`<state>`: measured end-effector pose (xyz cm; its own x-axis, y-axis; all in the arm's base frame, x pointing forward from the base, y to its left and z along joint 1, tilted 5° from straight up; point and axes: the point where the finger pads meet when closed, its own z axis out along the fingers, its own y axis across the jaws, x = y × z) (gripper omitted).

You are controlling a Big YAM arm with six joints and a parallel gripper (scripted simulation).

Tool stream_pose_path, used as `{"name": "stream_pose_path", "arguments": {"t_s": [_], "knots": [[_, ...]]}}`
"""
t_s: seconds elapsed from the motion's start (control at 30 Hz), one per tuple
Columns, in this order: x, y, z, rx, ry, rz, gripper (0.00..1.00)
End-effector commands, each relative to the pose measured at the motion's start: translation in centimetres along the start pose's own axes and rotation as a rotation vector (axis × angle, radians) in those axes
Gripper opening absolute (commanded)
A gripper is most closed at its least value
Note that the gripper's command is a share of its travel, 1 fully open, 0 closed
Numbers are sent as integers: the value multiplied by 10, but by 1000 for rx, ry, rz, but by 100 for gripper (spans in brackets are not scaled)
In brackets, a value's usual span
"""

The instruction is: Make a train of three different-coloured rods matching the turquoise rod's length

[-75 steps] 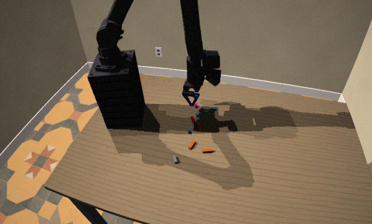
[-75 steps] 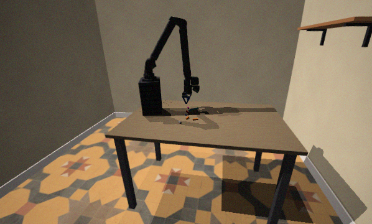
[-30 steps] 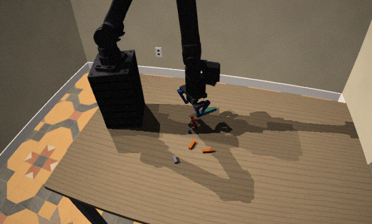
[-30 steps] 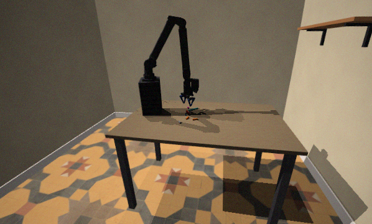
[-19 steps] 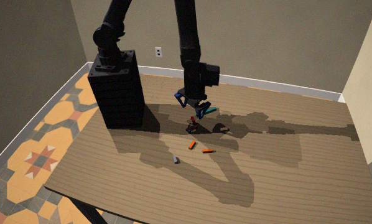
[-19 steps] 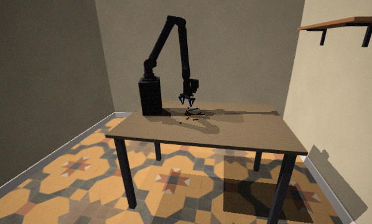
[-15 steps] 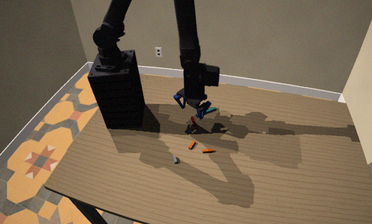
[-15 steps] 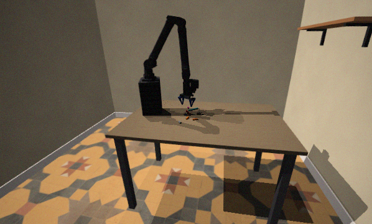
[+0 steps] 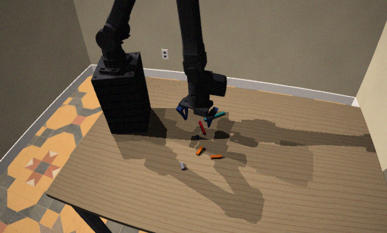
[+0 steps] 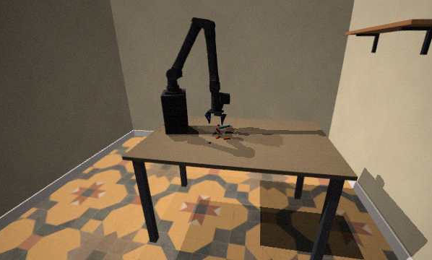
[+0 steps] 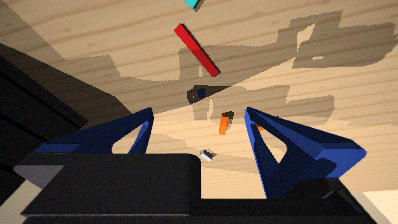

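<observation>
Red and straight-edged, the red rod lay flat on the wooden table, beyond the fingertips in the wrist view and slanting across it. The gripper hung above the table, its fingers spread wide with nothing between them. Just past the gap between the tips, in shadow, lay the blue rod. The magenta rod showed near the fingers only in the exterior view. By their lengths, those three would make the train to match the turquoise rod.

All three looked stiff and probably light, unlikely to be crushed but easy to nudge or spin. The red one called for a hold across its long sides at mid-length, so that it would not tip or swing. The blue one, a mere stub, offered little to pinch: the fingers would need to come down centred and low, closing squarely on opposite sides, or it might squirt out. The magenta stub would probably want the same care, with its end faces left free for butting up.
</observation>
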<state>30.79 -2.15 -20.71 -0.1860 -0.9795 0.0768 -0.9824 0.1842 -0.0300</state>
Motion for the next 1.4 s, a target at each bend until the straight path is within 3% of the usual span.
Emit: {"name": "stream_pose_path", "arguments": {"t_s": [0.0, 0.37, 0.4, 1.37], "knots": [[4, -12, -8, 44, -8, -129, 100], [10, -14, -8, 46, -5, -243, 100], [10, -14, -8, 46, -5, -243, 23], [10, -14, -8, 46, -5, -237, 23]]}}
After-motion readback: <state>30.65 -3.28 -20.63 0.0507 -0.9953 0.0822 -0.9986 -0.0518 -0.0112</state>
